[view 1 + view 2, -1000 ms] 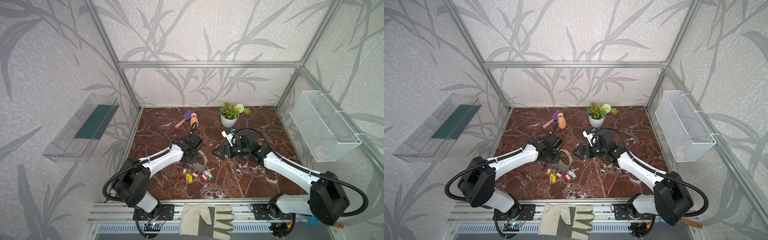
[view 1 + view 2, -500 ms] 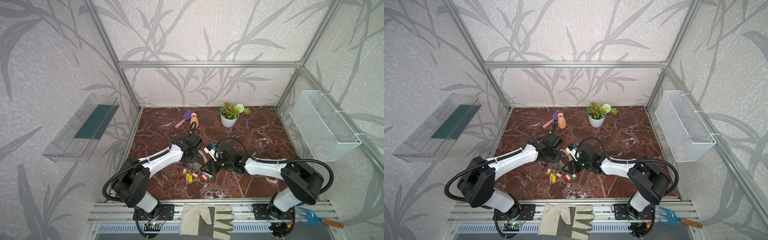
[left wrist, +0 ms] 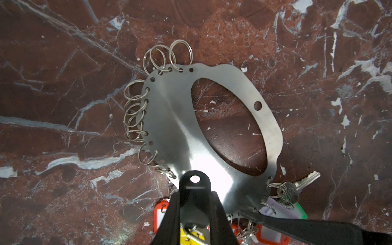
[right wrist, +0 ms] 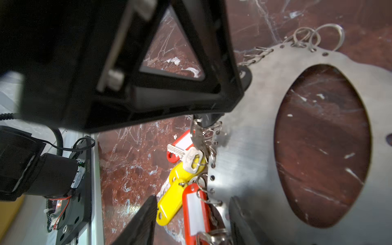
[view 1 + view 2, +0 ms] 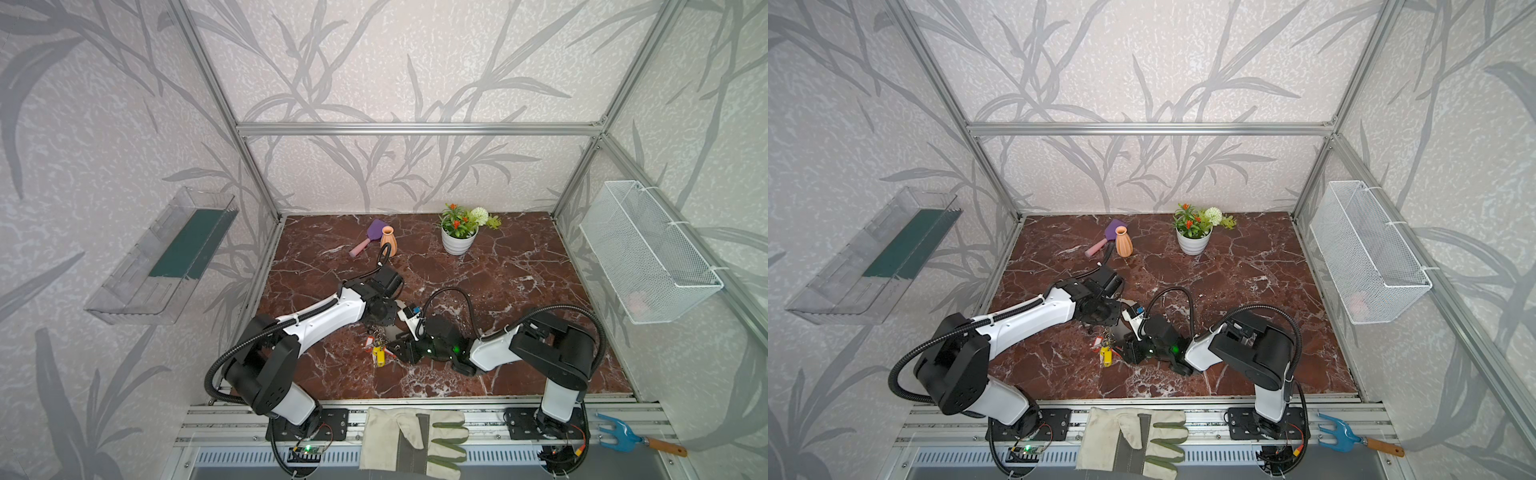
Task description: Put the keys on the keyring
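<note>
The keyring (image 3: 169,118), a flat grey plate with an oval hole and small silver rings along its edge, lies on the marble floor; it shows in both top views (image 5: 392,331) (image 5: 1122,328). The keys (image 5: 376,354) (image 5: 1106,355) bunch at its near edge. My left gripper (image 3: 195,195) is shut on a small black key head with a hole, over the plate's edge. My right gripper (image 4: 193,212) is low beside it, its fingers (image 4: 144,220) apart around a red tag (image 4: 195,212) next to a yellow tag (image 4: 169,203). A silver key (image 4: 186,154) hangs above them.
A potted plant (image 5: 457,241), an orange vase (image 5: 388,242) and a purple scoop (image 5: 372,235) stand at the back. A work glove (image 5: 411,440) and a blue hand fork (image 5: 623,434) lie on the front rail. A wire basket (image 5: 648,253) hangs right, a clear shelf (image 5: 162,257) left.
My right arm has swung from the middle of the floor down to the keys at the plate's near edge, and its jaws have narrowed. The left arm has not moved.
</note>
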Robot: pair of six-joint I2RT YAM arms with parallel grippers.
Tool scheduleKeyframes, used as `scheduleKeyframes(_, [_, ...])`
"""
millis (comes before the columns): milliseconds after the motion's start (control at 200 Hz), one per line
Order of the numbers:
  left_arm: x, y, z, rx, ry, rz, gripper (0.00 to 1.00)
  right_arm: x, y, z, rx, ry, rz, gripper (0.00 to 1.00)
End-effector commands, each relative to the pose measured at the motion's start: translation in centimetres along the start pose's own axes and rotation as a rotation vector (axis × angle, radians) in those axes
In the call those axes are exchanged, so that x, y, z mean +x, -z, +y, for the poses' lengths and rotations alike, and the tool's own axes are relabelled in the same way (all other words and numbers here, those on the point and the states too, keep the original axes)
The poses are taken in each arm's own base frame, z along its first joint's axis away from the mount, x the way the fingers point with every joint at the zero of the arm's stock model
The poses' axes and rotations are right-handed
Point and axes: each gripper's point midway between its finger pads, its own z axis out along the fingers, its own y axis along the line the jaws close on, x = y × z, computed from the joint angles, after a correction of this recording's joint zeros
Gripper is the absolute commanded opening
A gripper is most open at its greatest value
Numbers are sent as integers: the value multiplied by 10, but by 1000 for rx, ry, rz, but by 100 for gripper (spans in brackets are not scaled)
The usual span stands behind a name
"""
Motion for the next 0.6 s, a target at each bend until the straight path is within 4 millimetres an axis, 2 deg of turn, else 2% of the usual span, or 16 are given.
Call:
scheduleKeyframes(0, [-8, 13, -2, 20, 9, -24, 0, -20, -8, 5, 18, 46, -115, 54])
scheduleKeyframes(595, [-8, 13, -8, 42, 9, -5, 0, -30, -32, 0, 45, 86, -158, 39])
